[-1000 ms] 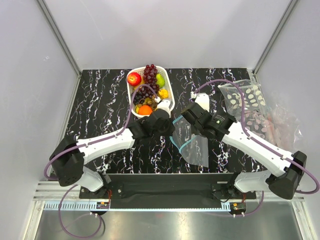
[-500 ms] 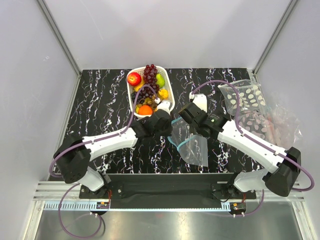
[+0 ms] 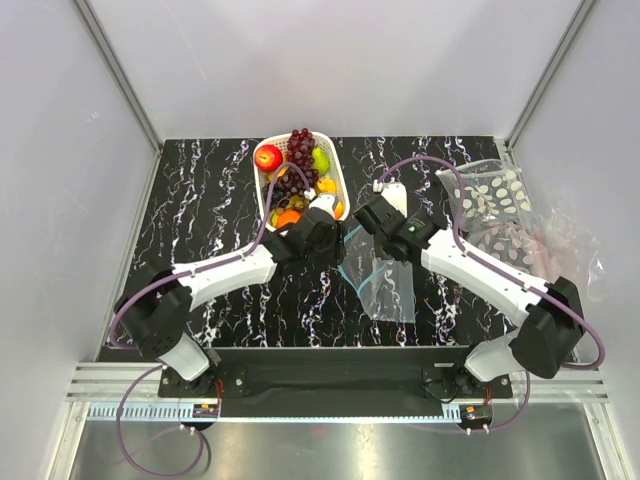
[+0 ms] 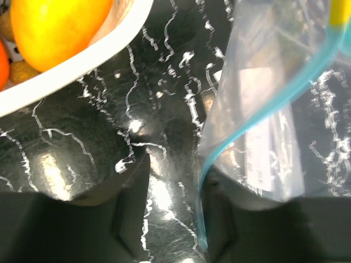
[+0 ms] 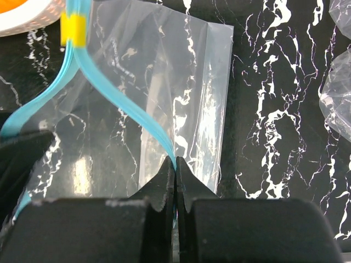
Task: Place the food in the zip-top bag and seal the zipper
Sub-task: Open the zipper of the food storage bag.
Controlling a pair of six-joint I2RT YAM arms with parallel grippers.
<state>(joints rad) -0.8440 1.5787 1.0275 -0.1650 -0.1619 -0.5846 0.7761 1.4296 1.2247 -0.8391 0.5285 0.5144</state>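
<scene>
Right tool [image 5: 175, 169]: jaws pinched shut on the zipper [image 5: 127, 116], teal strip clamped between the tips. Left tool [image 4: 174, 219]: jaws apart, nothing clamped; the teal strip runs down along the inner face of one finger.

Zip-top bag [image 3: 393, 292] lies mid-table, slightly right of centre, body reaching toward the near edge. Its mouth faces the basket [image 3: 258, 190] and gapes, the two teal lips curving apart. Yellow slider tab [image 5: 73, 30] sits at the basket-side end of the zipper.

Food [image 3: 300, 170] is all in the white basket at the middle of the far edge: red apple [image 3: 268, 157], purple grapes [image 3: 300, 143], green fruit [image 3: 321, 160], an orange [image 3: 290, 216] nearest the left tool. None in the bag.

Bag patterned with white ovals [image 3: 495, 195] sits near the far right corner, well apart from the zip-top bag.

Table [image 3: 200, 200]: black marble pattern.
</scene>
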